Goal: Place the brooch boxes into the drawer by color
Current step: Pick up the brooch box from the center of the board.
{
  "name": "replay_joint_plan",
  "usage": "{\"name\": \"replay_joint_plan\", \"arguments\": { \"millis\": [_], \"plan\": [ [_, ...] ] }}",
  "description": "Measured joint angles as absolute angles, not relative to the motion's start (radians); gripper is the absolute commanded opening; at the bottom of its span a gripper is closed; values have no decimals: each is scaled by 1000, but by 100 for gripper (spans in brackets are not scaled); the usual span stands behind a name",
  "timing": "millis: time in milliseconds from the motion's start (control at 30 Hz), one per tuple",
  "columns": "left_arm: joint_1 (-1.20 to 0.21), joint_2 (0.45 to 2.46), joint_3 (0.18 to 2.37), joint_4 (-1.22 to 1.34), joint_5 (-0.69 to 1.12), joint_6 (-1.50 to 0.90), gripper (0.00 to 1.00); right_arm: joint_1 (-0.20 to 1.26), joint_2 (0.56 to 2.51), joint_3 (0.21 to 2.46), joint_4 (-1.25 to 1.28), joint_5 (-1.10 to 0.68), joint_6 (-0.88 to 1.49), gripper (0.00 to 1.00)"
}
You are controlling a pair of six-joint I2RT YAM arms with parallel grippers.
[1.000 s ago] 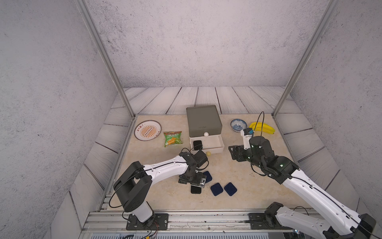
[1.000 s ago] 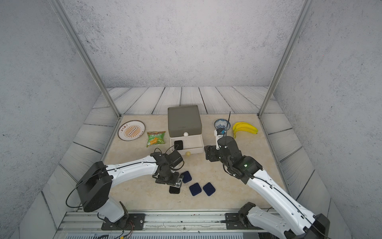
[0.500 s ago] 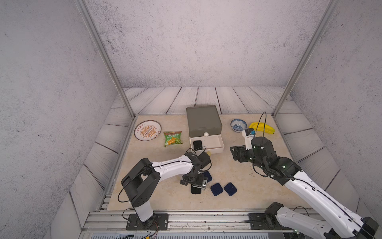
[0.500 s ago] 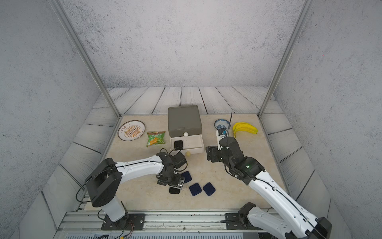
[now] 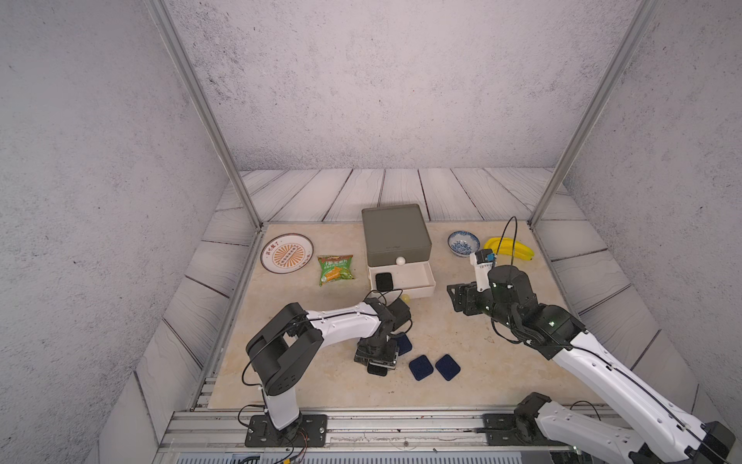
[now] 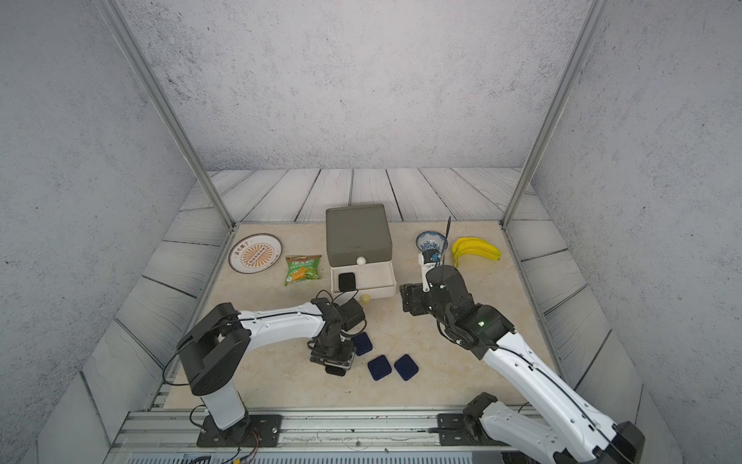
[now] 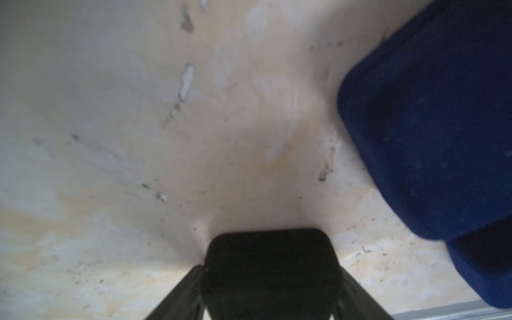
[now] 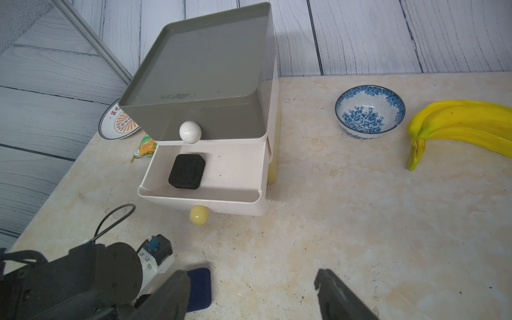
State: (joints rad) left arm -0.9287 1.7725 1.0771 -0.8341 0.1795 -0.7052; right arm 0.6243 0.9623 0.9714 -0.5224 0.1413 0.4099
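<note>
Black box first: it was between the fingers of my left claw, jaws still open but closing on its two sides, down low over the bench near the front edge, a little left of centre. Touching the bench or just off it? I could not tell. A navy box lay right beside that claw, on its far side. The second navy and third navy sat side by side, nearly touching, further toward the right, all three flat on the bench.

Up toward the back edge, mid-bench, stood the chest, its white drawer pulled out with the other black box lying flat in its left end. A yellow knob peeked out under it. My right claw hung just right of that open drawer, clear of it, jaws wide, nothing between them.

Outward again: packet and plate toward the back-left corner, bowl and bananas toward the back-right.
</note>
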Motion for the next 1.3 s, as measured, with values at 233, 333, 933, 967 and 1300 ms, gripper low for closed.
{"name": "replay_joint_plan", "arguments": {
  "millis": [233, 333, 933, 967, 1300],
  "plan": [
    [-930, 1772, 1085, -841, 178, -698, 57, 624, 963, 971, -521, 125, 409, 77],
    [-930, 1752, 1092, -861, 158, -696, 57, 624, 963, 971, -515, 91, 410, 77],
    [-517, 1272, 1171, -646, 321, -837, 59, 635, 890, 785, -210, -305, 444, 77],
    [-505, 1280, 1178, -618, 340, -866, 59, 639, 893, 773, -190, -307, 453, 77],
    [-506, 1319, 1205, -415, 490, -1060, 59, 726, 1113, 815, 3, -307, 516, 70]
  ]
}}
